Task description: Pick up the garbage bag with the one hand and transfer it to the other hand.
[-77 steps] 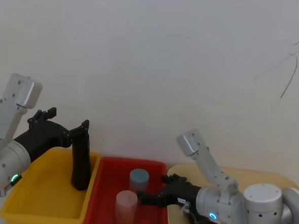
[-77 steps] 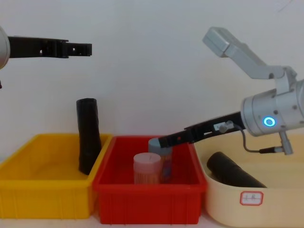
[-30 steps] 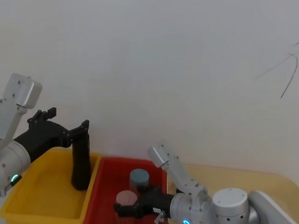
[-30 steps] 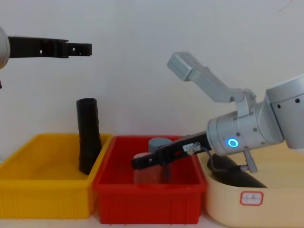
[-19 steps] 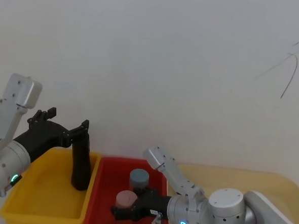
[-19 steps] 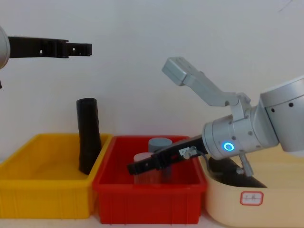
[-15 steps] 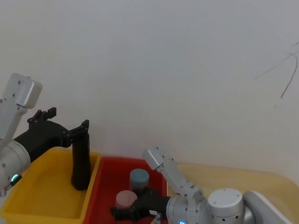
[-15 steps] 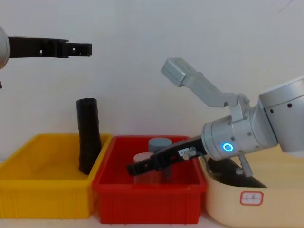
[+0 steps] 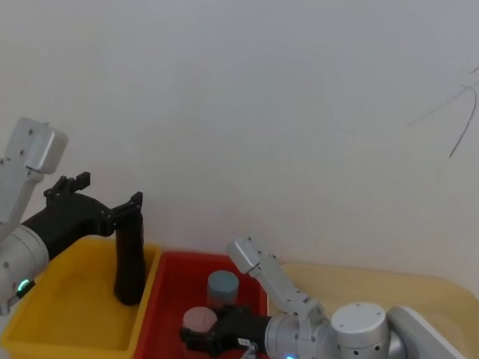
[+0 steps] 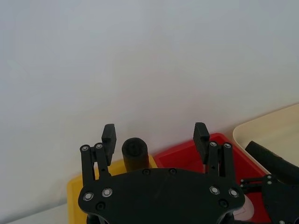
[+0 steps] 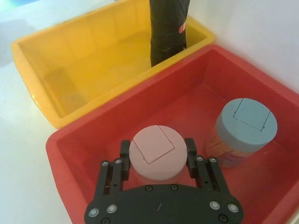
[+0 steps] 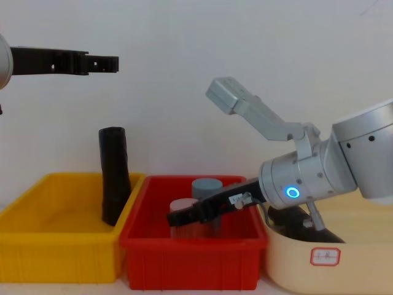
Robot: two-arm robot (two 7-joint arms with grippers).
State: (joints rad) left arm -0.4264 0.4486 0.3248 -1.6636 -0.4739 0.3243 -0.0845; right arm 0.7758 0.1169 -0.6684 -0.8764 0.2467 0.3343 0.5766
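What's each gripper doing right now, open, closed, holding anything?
Left gripper: open, empty, above the garbage bag.
Right gripper: open, fingers either side of the pink-lidded jar, not clamped.

Three bins stand side by side: one yellow bin (image 12: 37, 246), one red bin (image 12: 190, 264), one cream bin (image 12: 344, 258). Two black rolls: the garbage bag (image 12: 114, 178) and a second black roll (image 12: 301, 226) (partly hidden). Two lidded canisters: one pink-lidded canister (image 11: 157, 153), one blue-lidded canister (image 11: 246, 125); two grippers: the left gripper (image 10: 154, 135), the right gripper (image 11: 158, 150).
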